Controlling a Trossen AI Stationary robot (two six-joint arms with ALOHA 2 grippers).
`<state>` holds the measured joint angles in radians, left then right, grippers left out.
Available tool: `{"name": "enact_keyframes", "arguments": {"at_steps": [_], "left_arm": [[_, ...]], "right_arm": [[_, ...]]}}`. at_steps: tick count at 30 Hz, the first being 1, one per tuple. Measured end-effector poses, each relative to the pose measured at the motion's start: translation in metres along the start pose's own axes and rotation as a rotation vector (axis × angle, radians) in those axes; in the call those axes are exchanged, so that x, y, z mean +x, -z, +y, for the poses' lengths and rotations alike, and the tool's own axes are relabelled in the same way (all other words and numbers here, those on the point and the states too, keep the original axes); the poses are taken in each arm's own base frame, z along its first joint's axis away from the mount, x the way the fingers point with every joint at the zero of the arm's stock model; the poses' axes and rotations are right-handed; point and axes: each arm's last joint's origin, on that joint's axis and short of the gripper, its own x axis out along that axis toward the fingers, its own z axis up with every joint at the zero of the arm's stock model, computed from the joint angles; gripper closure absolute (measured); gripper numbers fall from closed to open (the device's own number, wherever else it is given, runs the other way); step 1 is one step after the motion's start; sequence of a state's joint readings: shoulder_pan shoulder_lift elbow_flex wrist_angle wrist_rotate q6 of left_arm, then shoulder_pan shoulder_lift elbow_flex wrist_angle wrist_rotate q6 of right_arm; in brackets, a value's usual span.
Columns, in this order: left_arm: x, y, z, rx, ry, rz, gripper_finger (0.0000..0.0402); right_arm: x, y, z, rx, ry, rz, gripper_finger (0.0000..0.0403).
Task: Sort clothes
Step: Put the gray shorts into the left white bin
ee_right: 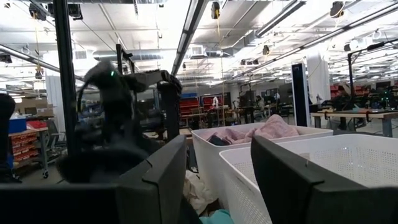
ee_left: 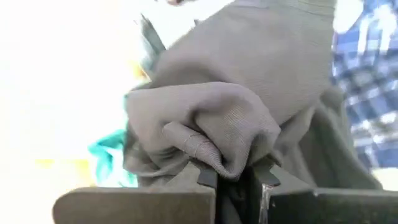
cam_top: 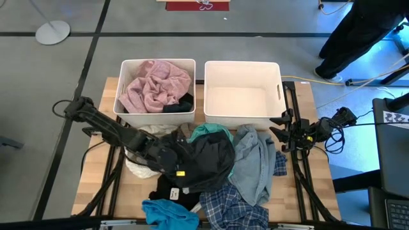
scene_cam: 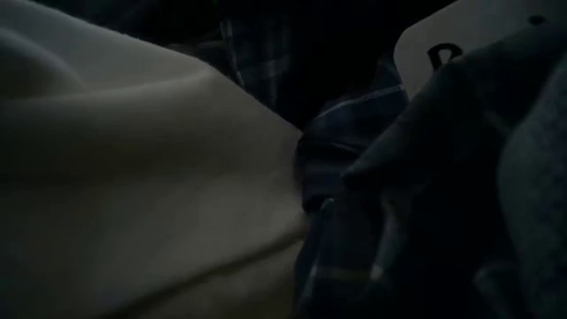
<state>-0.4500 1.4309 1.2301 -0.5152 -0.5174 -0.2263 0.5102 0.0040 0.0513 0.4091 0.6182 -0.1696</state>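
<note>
While the left gripper [ee_left: 235, 180] pinches a fold of the black garment [cam_top: 208, 160], the right arm waits at the table's right edge.

Its fingers are clamped together on the dark cloth in the middle of the pile of clothes [cam_top: 211, 176] covering the near half of the table [cam_top: 96, 176]. Teal, denim and blue plaid pieces lie around it, white cloth to its left. Far left, a white bin [cam_top: 131, 108] holds a pink garment [cam_top: 153, 86]; the bin beside it [cam_top: 276, 83] holds nothing. The right gripper [ee_right: 211, 180] hangs with fingers apart, just right of that bin.
</note>
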Motion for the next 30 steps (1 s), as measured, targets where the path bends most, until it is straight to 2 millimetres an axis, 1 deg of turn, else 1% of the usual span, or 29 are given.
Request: {"name": "enact_keyframes", "arguments": {"at_steps": [7, 13, 22, 27, 30], "left_arm": [[-0.045, -0.035, 0.023, 0.028, -0.129, -0.176, 0.0386], [-0.079, -0.063, 0.051, 0.035, -0.228, -0.288, 0.0389], [-0.129, -0.091, 0.101, 0.060, -0.584, -0.373, 0.0386], [-0.163, -0.107, 0.129, 0.047, -0.735, -0.486, 0.0386], [-0.182, -0.112, 0.143, 0.038, -0.816, -0.546, 0.0385]], "right_arm": [[0.000, 0.000, 0.000, 0.000, 0.000, -0.001, 0.0221], [0.000, 0.000, 0.000, 0.001, 0.001, -0.002, 0.0221], [0.000, 0.000, 0.000, 0.001, 0.003, 0.000, 0.0221], [0.000, 0.000, 0.000, 0.001, 0.004, 0.000, 0.0221], [0.000, 0.000, 0.000, 0.000, 0.005, 0.000, 0.0221]]}}
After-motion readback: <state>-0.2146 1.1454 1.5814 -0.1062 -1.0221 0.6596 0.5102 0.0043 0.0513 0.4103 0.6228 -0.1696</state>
